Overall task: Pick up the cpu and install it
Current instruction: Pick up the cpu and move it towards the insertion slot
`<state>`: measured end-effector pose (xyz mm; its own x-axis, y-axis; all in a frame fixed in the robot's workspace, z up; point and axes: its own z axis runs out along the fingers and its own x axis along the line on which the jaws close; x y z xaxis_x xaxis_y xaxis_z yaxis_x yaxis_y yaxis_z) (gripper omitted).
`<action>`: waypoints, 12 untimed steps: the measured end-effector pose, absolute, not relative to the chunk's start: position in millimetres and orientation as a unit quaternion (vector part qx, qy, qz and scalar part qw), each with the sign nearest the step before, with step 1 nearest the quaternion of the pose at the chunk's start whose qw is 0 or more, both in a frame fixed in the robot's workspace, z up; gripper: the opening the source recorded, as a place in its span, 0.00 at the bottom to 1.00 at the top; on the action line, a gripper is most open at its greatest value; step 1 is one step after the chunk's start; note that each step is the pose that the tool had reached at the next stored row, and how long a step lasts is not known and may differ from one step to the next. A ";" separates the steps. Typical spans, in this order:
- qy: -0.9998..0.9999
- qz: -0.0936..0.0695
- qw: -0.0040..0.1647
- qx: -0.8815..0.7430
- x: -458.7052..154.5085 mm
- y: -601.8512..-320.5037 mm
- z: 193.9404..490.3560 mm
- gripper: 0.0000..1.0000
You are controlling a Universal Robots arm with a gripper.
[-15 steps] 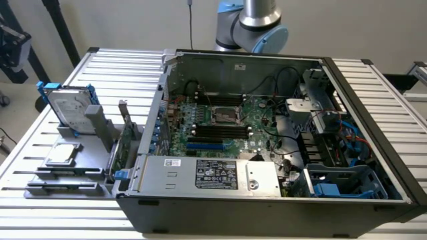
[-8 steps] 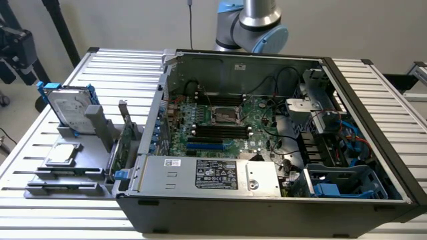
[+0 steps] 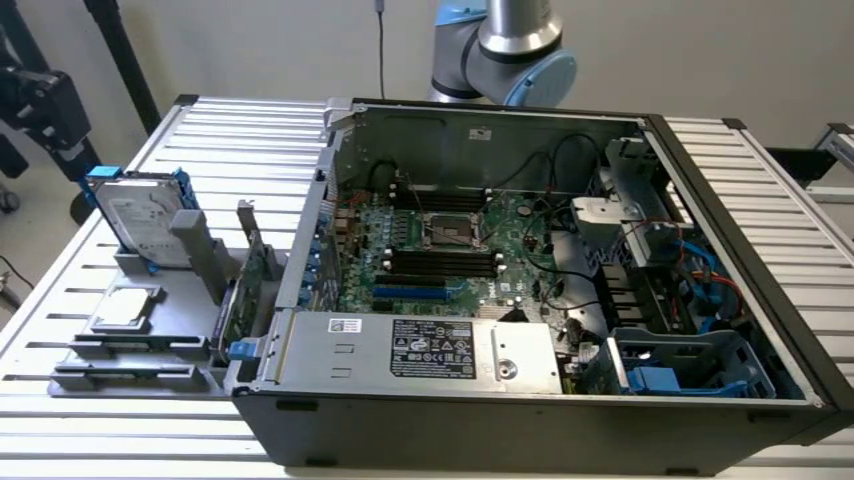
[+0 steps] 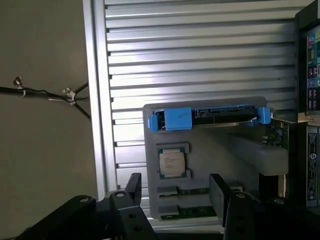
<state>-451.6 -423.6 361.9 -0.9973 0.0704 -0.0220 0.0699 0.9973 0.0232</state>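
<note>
The cpu (image 4: 171, 162), a small square chip with a silver top, lies flat in a recess of the grey holder (image 4: 210, 150). In the exterior view the cpu (image 3: 120, 308) sits on that holder (image 3: 134, 350), to the exterior view's left of the open computer case (image 3: 534, 420). My gripper (image 4: 176, 192) hangs well above the holder with its two black fingers (image 4: 134, 186) spread wide, and nothing is between them. The arm (image 3: 507, 45) rises behind the case. The motherboard's empty cpu socket (image 3: 447, 232) faces up inside the case.
A hard drive with blue rails (image 4: 210, 118) stands on edge in the holder beside the cpu. Memory sticks (image 4: 187, 212) lie in the holder's lower slots. A silver power supply (image 3: 414, 350) and cables fill the case's front. Everything stands on a slatted metal table (image 3: 227, 140).
</note>
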 end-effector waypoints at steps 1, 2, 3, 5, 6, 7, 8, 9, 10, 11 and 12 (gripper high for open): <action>0.999 0.011 0.011 0.035 -451.5 -423.8 360.0 0.65; 0.999 0.011 0.011 0.035 -451.5 -423.9 358.1 0.65; 0.999 0.011 0.011 0.035 -451.5 -424.1 356.4 0.65; 0.999 0.011 0.011 0.035 -451.4 -424.3 352.7 0.65; 0.999 0.011 0.011 0.035 -451.4 -424.5 350.9 0.65; 0.999 0.011 0.011 0.035 -451.2 -424.6 349.1 0.65; 0.999 0.011 0.011 0.035 -451.0 -424.7 347.3 0.65; 0.999 0.011 0.011 0.034 -450.7 -424.8 345.4 0.65; 0.999 0.011 0.011 0.033 -450.3 -424.8 343.6 0.65; 0.999 0.011 0.011 0.033 -449.8 -424.9 341.8 0.65; 0.999 0.011 0.011 0.032 -449.2 -425.0 340.0 0.65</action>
<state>-449.2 -425.0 340.0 -0.9977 0.0639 -0.0220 0.0634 0.9977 0.0231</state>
